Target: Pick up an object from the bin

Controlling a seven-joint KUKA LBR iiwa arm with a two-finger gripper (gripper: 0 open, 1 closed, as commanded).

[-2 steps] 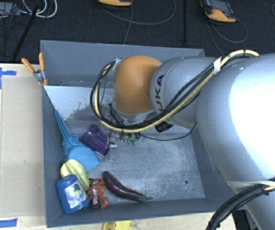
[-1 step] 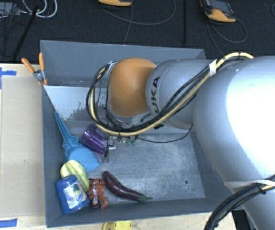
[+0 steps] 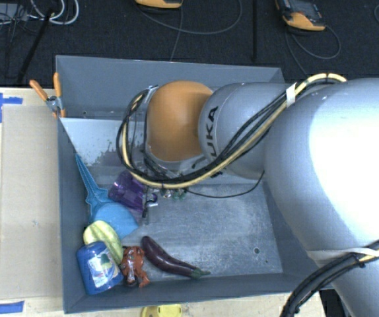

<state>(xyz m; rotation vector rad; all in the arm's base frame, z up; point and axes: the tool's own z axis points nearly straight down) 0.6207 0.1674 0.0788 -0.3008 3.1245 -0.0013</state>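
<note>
Grey metal, scuffed and speckled pale across its floor, forms the bin (image 3: pixel 232 233), whose sloping walls meet in sharp corners. Reaching in from the right, the arm (image 3: pixel 321 164) is smooth silver, its wrist capped by a glossy, rounded orange cover (image 3: pixel 176 121) ringed with looping black and yellow cables (image 3: pixel 196 172). Below the cover the claw (image 3: pixel 151 202) hangs low at the left-middle of the floor, right against a purple cup (image 3: pixel 127 189) of see-through plastic that lies tilted on its side; whether the claw is spread or pressed together cannot be told, as the wrist hides most of it. Touching the cup's left side is a light-blue funnel (image 3: pixel 103 207), matte, with a long thin spout running up along the left wall. Heaped in the near-left corner are a yellow-green banana (image 3: pixel 105 238), a blue can (image 3: pixel 99 267) with a printed label, and a lumpy brown-red toy (image 3: pixel 134 267). Just beside the toy lies a glossy dark-purple eggplant (image 3: pixel 170 257), slim and curved, along the near wall. All these crowd the left wall and near-left corner, while the floor right of the eggplant and toward the near-right corner lies bare.
</note>
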